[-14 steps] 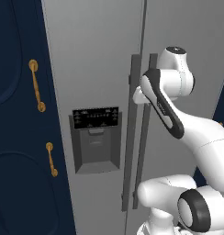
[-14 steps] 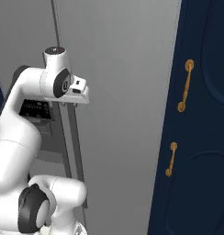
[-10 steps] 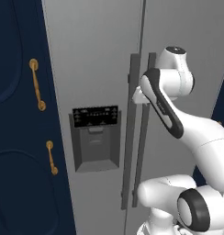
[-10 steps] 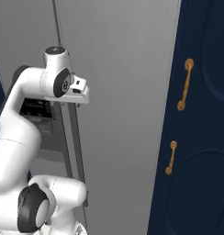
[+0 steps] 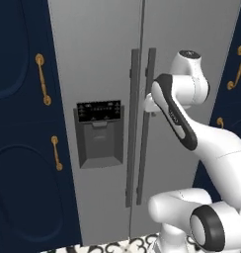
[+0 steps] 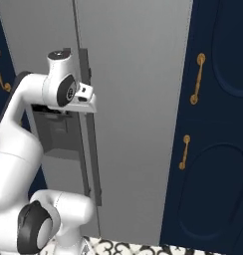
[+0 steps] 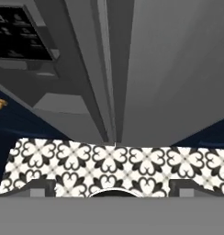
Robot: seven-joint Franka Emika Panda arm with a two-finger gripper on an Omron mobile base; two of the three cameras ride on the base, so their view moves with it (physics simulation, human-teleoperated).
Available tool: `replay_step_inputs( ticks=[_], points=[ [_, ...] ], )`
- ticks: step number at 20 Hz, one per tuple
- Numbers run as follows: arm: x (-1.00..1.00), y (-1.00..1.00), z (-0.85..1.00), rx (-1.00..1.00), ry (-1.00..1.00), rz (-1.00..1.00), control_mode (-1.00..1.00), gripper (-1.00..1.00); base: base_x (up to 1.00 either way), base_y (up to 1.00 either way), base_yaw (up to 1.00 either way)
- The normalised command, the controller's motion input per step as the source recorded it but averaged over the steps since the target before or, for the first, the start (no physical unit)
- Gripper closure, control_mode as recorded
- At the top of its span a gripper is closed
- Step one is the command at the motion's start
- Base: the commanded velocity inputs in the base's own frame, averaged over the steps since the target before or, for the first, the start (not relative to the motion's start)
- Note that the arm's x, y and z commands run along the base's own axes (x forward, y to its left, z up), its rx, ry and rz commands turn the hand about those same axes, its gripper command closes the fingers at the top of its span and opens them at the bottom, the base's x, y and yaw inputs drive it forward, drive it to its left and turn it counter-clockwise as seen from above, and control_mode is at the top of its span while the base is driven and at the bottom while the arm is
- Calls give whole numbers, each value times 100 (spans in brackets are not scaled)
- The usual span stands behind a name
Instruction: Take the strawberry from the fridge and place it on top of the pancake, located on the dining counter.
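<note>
- Here the fridge (image 5: pixel 142 74) stands with both light-grey doors closed, its two long dark-grey handles (image 5: pixel 142 123) running side by side down the middle seam.
- The black-panelled dispenser recess (image 5: pixel 99 132) sits in the left door, at mid height, just left of the handles.
- The gripper (image 6: pixel 88 102) is raised against the fridge front at the handles, about level with the top of the dispenser; in the left base view the arm's forearm covers it.
- In the hand view the camera looks down along the door seam (image 7: pixel 107 92) to the patterned black-and-white floor tiles (image 7: pixel 114 160); the two finger tips (image 7: pixel 38 187) sit far apart at the bottom corners, so the fingers are spread wide with nothing between them.
- Whether a finger touches a handle cannot be told.
- Navy cabinets (image 5: pixel 23 148) with gold handles (image 5: pixel 42 79) flank the fridge on both sides.
- With the doors closed, the strawberry is hidden from all three cameras.
</note>
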Motion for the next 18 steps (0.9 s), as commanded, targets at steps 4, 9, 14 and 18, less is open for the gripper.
replay_step_inputs(
  ticks=[4,9,14,18],
  points=[
    [0,0,0,0,0,0,100,-100,0,32,0],
    [0,0,0,0,0,0,100,-100,-9,10,-1],
    [0,0,0,0,0,0,100,-100,-33,0,0],
    [0,0,0,0,0,0,100,-100,-51,0,-2]
  ],
)
